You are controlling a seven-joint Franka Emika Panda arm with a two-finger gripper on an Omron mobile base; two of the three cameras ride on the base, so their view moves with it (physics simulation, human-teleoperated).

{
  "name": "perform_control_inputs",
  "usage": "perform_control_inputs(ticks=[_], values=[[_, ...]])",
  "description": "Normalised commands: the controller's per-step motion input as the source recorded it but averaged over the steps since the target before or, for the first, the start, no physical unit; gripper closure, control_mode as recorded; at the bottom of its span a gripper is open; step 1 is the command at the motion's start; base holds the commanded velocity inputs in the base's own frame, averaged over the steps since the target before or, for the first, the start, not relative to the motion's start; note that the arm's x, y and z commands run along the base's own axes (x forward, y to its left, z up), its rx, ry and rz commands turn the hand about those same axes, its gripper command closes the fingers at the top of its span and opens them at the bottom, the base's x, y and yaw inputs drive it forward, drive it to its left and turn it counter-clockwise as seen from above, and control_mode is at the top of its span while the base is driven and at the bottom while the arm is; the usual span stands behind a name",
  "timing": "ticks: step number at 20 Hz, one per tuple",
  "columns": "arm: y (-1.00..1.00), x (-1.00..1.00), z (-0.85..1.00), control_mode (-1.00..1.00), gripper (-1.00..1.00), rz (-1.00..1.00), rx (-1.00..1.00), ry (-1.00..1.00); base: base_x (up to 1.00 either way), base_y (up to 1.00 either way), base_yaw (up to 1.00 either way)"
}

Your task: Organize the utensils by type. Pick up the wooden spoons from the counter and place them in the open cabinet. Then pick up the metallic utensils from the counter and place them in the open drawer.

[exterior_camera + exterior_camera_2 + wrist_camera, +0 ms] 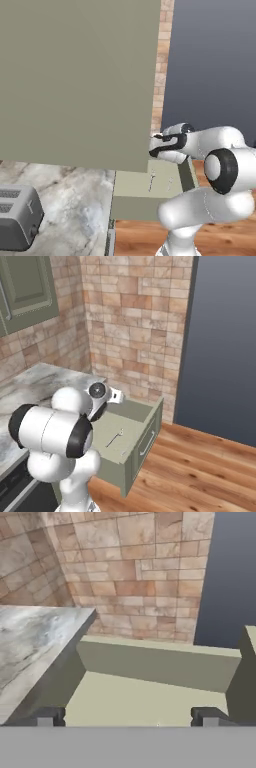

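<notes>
Hovering over the open drawer [150, 697], the end effector [127, 716] gapes wide, holding nothing.

My gripper [153, 145] hovers above the open drawer [131, 184], beside the big olive cabinet door [75, 80]. Thin metallic utensils [151, 181] lie inside the drawer. A grey toaster [17, 216] sits on the counter [75, 210].

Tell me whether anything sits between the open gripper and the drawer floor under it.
Nothing visible does. The gripper hangs open over the drawer, whose bare floor lies below; a thin metal utensil already lies farther forward.
</notes>
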Motion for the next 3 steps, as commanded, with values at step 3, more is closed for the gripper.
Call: perform_control_inputs(ticks=[3], values=[[-0.1, -0.12, 0.73, -1.0, -1.0, 0.1, 0.0, -0.06, 0.0, 0.0, 0.0]])
